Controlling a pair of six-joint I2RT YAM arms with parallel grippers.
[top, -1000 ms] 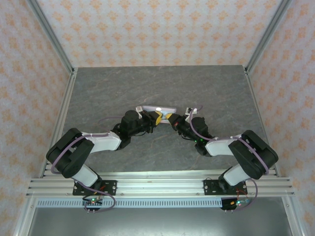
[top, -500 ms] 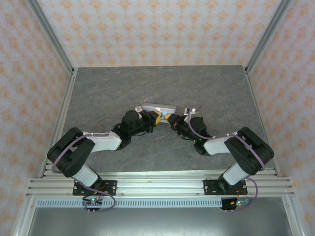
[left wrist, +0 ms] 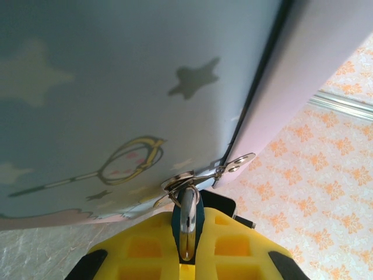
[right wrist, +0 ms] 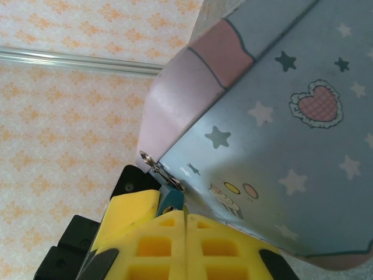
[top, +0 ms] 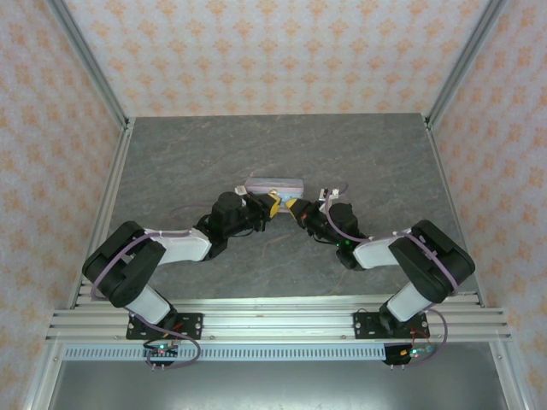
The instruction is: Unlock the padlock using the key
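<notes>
The teal padlock (left wrist: 187, 224) sits between the yellow fingers of my left gripper (left wrist: 189, 233), which is shut on it. Its metal shackle runs through the small hasp (left wrist: 180, 182) of the pale blue cartoon tin (left wrist: 116, 87). In the right wrist view the padlock (right wrist: 173, 201) shows just past the fingertips of my right gripper (right wrist: 186, 217). That gripper is shut on the key (right wrist: 185, 207), a thin sliver at the fingertips right beside the lock body. From above, the left gripper (top: 272, 203) and the right gripper (top: 293, 206) meet tip to tip just in front of the tin (top: 273, 184).
The grey table (top: 282, 145) stretches out behind the tin. Patterned walls and aluminium posts (top: 85, 64) close it in on three sides. Both arms reach inward from the near rail (top: 273, 323).
The tin has shifted slightly toward the far side and now lies more level. Both grippers have stayed shut and close together at its front.
</notes>
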